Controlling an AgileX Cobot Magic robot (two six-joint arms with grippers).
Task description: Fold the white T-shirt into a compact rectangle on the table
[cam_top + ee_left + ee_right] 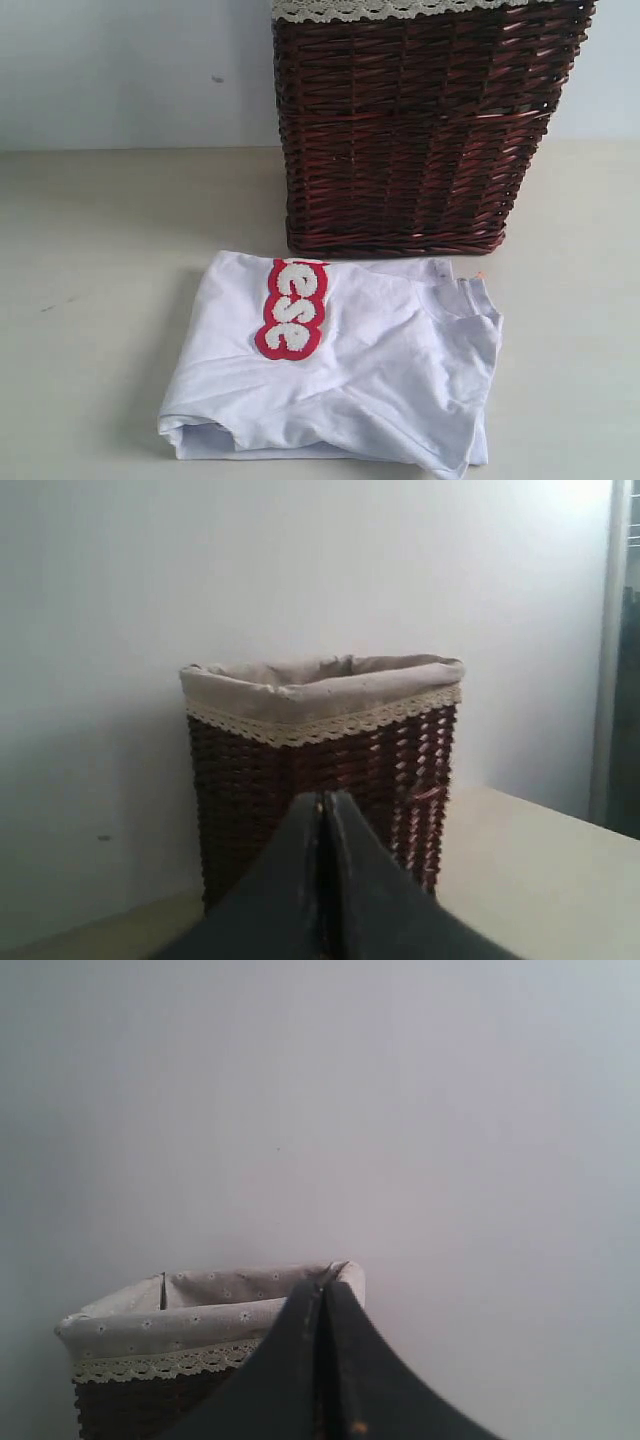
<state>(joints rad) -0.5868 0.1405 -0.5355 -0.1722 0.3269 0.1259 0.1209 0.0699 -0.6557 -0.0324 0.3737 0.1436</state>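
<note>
Cream table [90,300], folded white T-shirt [390,370] lettered "esc", by wicker basket [420,130], left claw [325,798] and right claw [323,1288] pressed together

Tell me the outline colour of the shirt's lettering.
Red, on the soft white cotton T-shirt; exterior view best.

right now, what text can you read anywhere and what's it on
"esc": fuzzy white lettering outlined in red on the T-shirt, turned sideways and running from the basket side toward the near edge.
One more letter at the fold nearest the basket: cut off, unreadable.
Basket and its lace trim: no text.
Table and wall: none.
</note>
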